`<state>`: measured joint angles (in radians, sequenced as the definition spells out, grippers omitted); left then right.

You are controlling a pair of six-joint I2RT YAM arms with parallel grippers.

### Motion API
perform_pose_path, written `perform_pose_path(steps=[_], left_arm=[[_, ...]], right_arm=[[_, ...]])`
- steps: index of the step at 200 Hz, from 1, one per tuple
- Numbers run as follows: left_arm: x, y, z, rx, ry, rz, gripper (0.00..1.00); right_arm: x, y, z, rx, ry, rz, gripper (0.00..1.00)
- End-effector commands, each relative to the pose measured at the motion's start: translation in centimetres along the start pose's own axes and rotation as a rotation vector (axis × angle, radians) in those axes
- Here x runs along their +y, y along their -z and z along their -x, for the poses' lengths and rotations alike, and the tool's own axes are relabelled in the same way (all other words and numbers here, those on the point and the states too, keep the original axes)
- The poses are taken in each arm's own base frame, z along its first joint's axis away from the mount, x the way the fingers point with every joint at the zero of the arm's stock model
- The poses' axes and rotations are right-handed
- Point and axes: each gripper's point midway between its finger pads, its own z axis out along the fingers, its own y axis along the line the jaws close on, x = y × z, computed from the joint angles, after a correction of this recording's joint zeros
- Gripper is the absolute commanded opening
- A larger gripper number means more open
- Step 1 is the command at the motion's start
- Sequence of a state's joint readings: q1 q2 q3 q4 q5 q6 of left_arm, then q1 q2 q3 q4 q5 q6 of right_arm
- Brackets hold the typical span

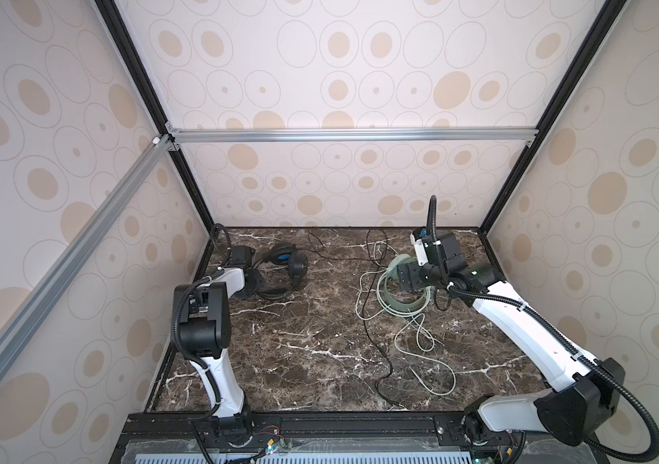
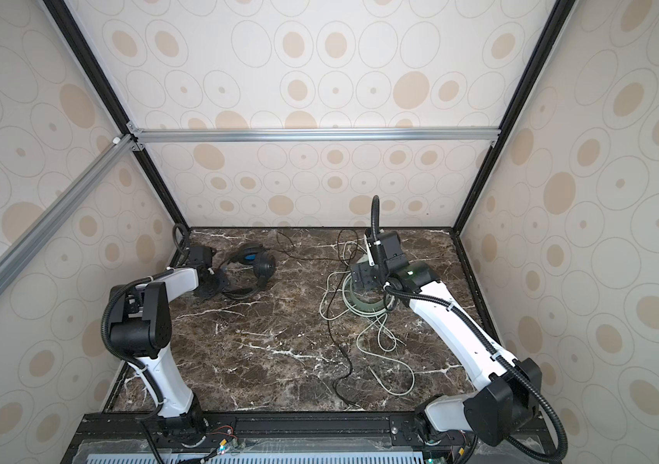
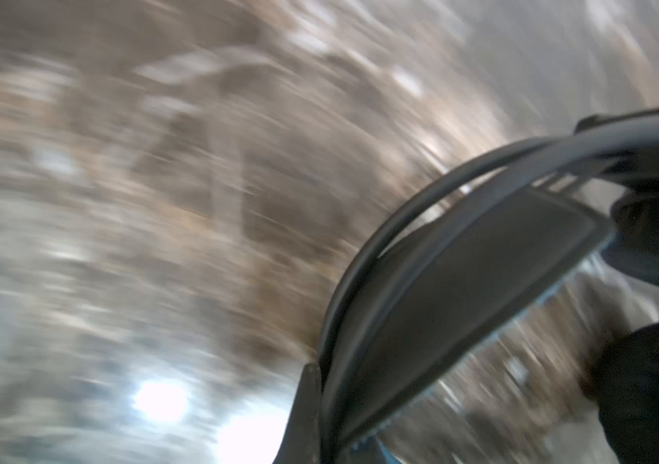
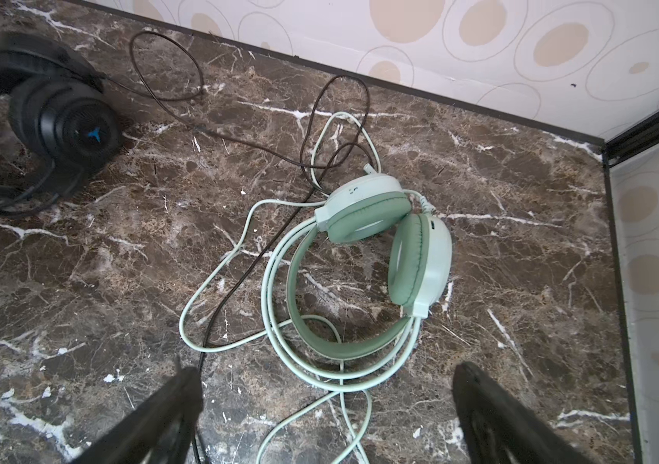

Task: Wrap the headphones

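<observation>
The black headphones (image 1: 289, 263) with blue lining lie at the back left of the marble table (image 1: 299, 361). My left gripper (image 1: 257, 281) is shut on their headband (image 3: 460, 289); the left wrist view is blurred by motion, and one finger (image 3: 305, 405) shows beside the band. The mint-green headphones (image 4: 364, 213) lie at the back right with their earcups folded together. My right gripper (image 4: 326, 373) hovers well above them, open and holding nothing, and in both top views it hides part of them (image 2: 364, 307).
A thin black cable (image 1: 376, 345) runs from the black pair along the back and down to the table's front. The pale green cable (image 1: 424, 341) lies in loose loops around and in front of the green pair, crossing the black one. Patterned walls enclose three sides.
</observation>
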<state>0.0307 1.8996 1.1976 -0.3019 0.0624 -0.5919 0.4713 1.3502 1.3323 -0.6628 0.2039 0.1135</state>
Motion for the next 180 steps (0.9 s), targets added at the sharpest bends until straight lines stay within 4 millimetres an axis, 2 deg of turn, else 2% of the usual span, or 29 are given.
perform_pose_path(steps=[1, 22, 54, 71, 90, 121, 140, 157, 180], left_arm=[[-4.2, 1.9, -3.0, 0.083, -0.19, -0.093, 0.0], [-5.7, 2.7, -5.9, 0.136, -0.293, -0.105, 0.0], [-6.3, 4.3, -8.6, 0.18, -0.413, -0.094, 0.0], [-6.0, 4.5, -9.4, 0.199, -0.469, -0.07, 0.0], [-4.9, 3.8, -10.0, 0.226, -0.5, -0.027, 0.05], [-4.0, 2.8, -9.9, 0.221, -0.495, 0.028, 0.18], [-4.0, 2.4, -9.9, 0.219, -0.473, 0.036, 0.31], [-3.9, 2.6, -9.8, 0.197, -0.439, 0.038, 0.46], [-3.7, 3.1, -9.8, 0.178, -0.382, 0.035, 0.55]], right_arm=[[-0.2, 1.5, 0.3, -0.003, 0.02, -0.005, 1.0], [0.1, 1.5, 0.3, -0.01, 0.004, 0.009, 1.0], [0.1, 1.4, -0.2, -0.017, -0.007, 0.017, 1.0], [0.2, 1.3, -0.3, -0.02, -0.006, 0.019, 1.0], [0.4, 1.0, -0.4, -0.021, -0.005, 0.03, 1.0], [0.8, 0.6, 0.1, -0.025, 0.004, 0.044, 1.0], [0.9, 0.5, 0.7, -0.031, 0.018, 0.046, 1.0], [0.9, 0.5, 1.1, -0.034, 0.032, 0.046, 1.0], [0.8, 0.6, 1.3, -0.04, 0.039, 0.041, 1.0]])
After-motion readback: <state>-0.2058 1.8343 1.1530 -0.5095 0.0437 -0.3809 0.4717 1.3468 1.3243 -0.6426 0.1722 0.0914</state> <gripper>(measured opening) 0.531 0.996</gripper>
